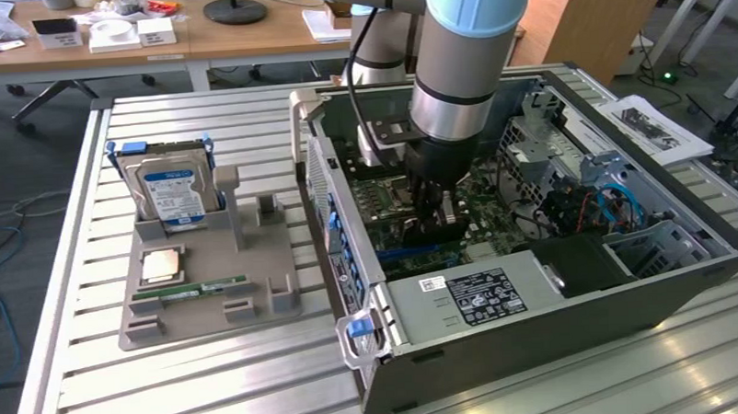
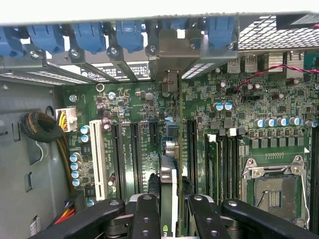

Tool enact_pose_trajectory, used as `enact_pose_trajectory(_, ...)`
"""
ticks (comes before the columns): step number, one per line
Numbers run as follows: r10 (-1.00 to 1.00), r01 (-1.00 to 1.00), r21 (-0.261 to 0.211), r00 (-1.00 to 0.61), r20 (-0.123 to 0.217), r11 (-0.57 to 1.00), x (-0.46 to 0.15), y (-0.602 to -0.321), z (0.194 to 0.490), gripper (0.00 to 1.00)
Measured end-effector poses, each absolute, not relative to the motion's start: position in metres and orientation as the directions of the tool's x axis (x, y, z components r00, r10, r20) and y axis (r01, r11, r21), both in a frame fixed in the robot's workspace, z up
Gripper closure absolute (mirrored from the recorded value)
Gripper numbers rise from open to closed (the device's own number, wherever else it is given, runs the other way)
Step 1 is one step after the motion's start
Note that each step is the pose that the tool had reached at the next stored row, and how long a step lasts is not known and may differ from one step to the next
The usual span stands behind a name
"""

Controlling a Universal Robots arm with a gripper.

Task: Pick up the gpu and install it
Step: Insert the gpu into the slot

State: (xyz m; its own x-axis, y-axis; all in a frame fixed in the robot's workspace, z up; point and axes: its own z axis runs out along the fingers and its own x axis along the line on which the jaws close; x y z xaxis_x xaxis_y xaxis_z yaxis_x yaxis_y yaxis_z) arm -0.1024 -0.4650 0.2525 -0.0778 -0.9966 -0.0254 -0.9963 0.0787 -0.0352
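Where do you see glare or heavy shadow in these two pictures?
Exterior view: glare streaks the slatted table at the exterior view's lower right; the computer case interior lies in shade. Wrist view: the strip beyond the blue clips is blown out white; the gpu edge gleams.

One arm (image 1: 469,65), one gripper (image 2: 169,213), two fingers (image 2: 145,219), one gpu (image 2: 168,184). One case (image 1: 571,338), one holder (image 1: 189,319), one hard drive (image 1: 172,191), one memory stick (image 1: 206,288), one square chip (image 1: 162,263). One power supply (image 1: 477,297), one cpu socket (image 2: 271,186), one white slot (image 2: 99,154). At least five blue clips (image 2: 89,35).
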Motion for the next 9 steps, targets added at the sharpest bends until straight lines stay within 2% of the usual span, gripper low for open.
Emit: enact_pose_trajectory(9,-0.997,-0.996,-0.032,-0.078,-0.025,0.079,-0.1008,-0.465,0.2525,0.73)
